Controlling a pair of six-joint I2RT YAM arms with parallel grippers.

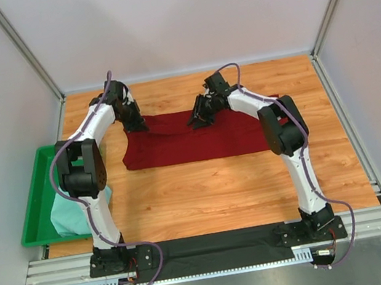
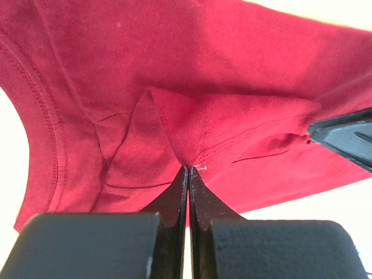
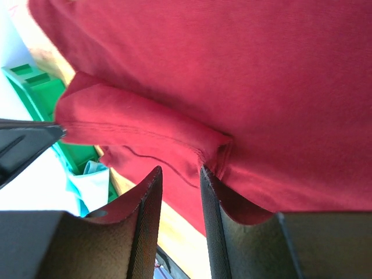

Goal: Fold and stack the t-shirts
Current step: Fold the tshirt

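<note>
T-shirts: two. The maroon t-shirt (image 1: 198,141) lies spread across the far half of the wooden table (image 1: 221,189). The mint t-shirt (image 1: 66,212) sits bunched in the near end of the one green tray (image 1: 30,215), at the table's left edge.

The left arm's (image 1: 81,173) elbow hangs over the tray and partly hides the mint shirt from above. Nothing lies on top of the maroon shirt except the two grippers at its far edge.

Both arms reach forward and bend inward, wrists tilted down to the cloth. The left gripper (image 2: 187,168) is at the shirt's far left corner, clenched on a small raised fold of maroon fabric at its tips. The right gripper (image 3: 180,168) is near the middle of the far edge. Its jaws stand parted with a clear gap and grasp nothing, and a doubled hem of the shirt lies just beyond the fingertips.
</note>
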